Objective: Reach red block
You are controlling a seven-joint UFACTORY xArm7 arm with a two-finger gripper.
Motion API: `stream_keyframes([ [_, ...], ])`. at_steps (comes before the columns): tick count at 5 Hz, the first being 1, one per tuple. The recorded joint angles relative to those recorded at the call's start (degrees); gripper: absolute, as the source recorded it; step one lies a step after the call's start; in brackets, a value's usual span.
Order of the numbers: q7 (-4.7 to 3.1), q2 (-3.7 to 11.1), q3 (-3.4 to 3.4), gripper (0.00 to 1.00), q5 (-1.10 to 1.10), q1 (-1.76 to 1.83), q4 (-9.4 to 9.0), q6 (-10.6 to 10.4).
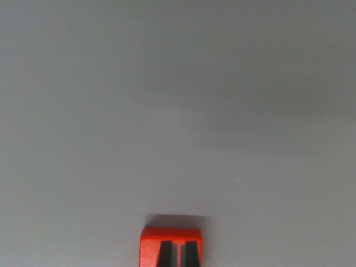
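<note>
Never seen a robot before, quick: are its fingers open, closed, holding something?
Gripper: cannot be told; only its dark tips show, over the red block.

A test bench, seemingly — only a plain grey surface (pixel 178 111) and a red block fill the wrist view.

Red block (pixel 170 246): a bright red-orange solid with squared corners, lying flat on the plain grey surface (pixel 178 111) at the bottom edge of the wrist view, slightly to the view's left of centre. Its far edge runs level across the frame; its near part is cut off by the frame's lower edge. Two dark tapering shapes overlap its top face. A narrow soft shadow borders its far edge.
</note>
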Motion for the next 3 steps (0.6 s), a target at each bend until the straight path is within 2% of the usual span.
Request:
stream_keyframes([
  [1, 0.0, 0.0, 0.0, 0.0, 0.0, 0.0, 0.0, 0.0],
  [2, 0.06, 0.49, 0.08, 0.0, 0.02, 0.12, -1.86, -2.43],
  [3, 0.06, 0.49, 0.08, 0.0, 0.02, 0.12, -1.86, -2.43],
])
